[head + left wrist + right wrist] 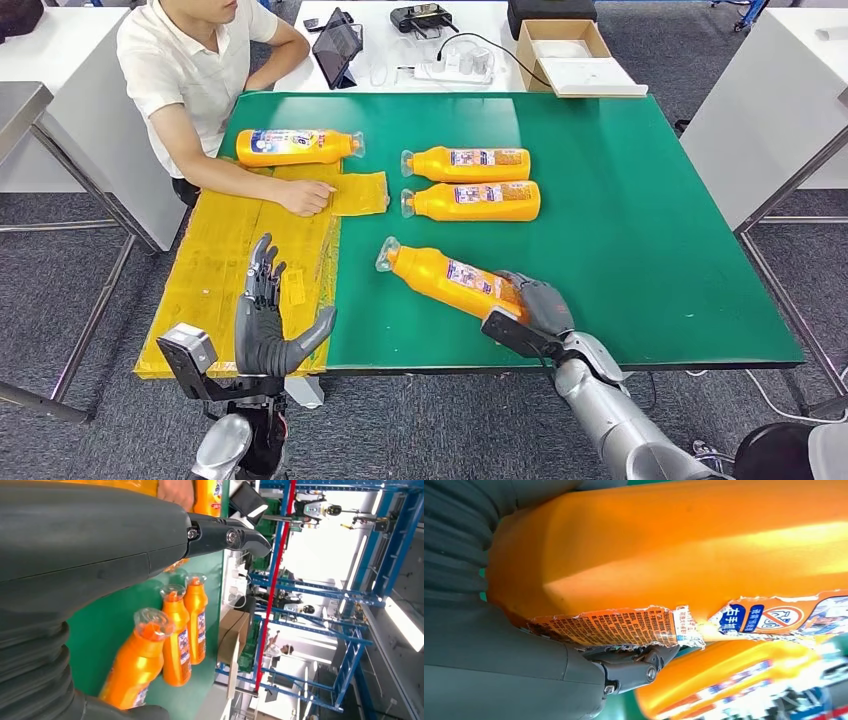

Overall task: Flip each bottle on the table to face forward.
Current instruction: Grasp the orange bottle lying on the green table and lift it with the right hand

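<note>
Several orange bottles with clear caps lie on the green table [640,230]. My right hand [535,305] grips the base of the nearest bottle [450,279], which lies slanted with its cap toward the far left; up close its torn label [624,627] shows against my fingers. Two more bottles [468,164] [472,201] lie side by side beyond it, caps to the left. A fourth bottle [295,147] lies at the far left by a person's arm. My left hand [265,320] is raised, open, off the table's front left corner, holding nothing.
A person [205,80] sits at the far left, one hand on a yellow mat [240,270] that covers the table's left end. A white table behind carries a cardboard box [565,50], a tablet and cables. Steel table frames stand on both sides.
</note>
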Available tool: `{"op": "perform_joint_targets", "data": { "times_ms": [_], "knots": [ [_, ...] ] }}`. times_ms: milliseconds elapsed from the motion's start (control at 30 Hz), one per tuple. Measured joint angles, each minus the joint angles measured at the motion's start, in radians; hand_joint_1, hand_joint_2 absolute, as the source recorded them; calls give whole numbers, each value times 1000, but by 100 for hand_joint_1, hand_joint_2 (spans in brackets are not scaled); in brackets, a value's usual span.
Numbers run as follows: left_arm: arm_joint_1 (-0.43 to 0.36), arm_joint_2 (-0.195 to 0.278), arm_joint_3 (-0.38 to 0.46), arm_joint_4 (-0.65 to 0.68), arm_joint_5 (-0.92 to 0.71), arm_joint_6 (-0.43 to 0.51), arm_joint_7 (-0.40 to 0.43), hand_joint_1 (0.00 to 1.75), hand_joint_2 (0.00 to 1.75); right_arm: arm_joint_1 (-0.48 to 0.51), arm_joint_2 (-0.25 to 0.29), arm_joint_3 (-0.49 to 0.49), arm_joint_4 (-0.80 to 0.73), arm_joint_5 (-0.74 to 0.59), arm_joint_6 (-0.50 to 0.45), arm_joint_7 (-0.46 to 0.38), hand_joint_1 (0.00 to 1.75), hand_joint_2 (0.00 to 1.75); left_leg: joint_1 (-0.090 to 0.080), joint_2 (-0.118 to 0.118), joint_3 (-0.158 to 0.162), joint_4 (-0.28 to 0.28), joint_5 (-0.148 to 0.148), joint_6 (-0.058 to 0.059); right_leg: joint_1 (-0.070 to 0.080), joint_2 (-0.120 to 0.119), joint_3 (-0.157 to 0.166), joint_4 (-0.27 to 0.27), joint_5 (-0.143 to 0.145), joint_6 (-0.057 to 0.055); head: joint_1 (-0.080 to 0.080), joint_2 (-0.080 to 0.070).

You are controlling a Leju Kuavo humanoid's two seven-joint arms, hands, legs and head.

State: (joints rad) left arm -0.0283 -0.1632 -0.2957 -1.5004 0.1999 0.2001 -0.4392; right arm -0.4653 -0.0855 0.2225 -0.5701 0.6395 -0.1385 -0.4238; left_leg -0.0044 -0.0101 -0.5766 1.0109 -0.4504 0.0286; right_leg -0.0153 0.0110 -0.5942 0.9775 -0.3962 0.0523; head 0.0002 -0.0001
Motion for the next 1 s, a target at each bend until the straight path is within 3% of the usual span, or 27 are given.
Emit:
{"op": "perform_joint_targets", "data": {
  "times_ms": [233,400,633,867,1000],
  "knots": [
    [8,-14,3,5,24,59,15,0,175,54,24,-13,-74,-45,-17,-33,175,175,0,-1,-3,0,0,0,-1,0,-2,0,0,0,0,0],
    [16,-26,6,46,109,119,30,0,175,164,94,-15,-205,-153,-96,-82,175,175,0,-1,-8,0,0,0,0,0,-7,0,0,0,0,0],
    [26,-16,-55,83,227,-102,71,0,175,226,146,51,-312,-232,-43,-117,175,175,0,-1,-12,0,0,0,-1,0,-11,1,0,0,0,0],
    [26,-1,-82,91,236,-126,76,0,175,229,156,89,-326,-245,-32,-126,175,175,0,-1,-12,0,0,0,-1,0,-11,1,0,0,0,0],
    [25,6,-94,94,241,-213,62,0,175,227,160,109,-325,-256,24,-156,175,175,0,-1,-12,0,0,0,-1,0,-11,1,0,0,0,0]
  ]
}}
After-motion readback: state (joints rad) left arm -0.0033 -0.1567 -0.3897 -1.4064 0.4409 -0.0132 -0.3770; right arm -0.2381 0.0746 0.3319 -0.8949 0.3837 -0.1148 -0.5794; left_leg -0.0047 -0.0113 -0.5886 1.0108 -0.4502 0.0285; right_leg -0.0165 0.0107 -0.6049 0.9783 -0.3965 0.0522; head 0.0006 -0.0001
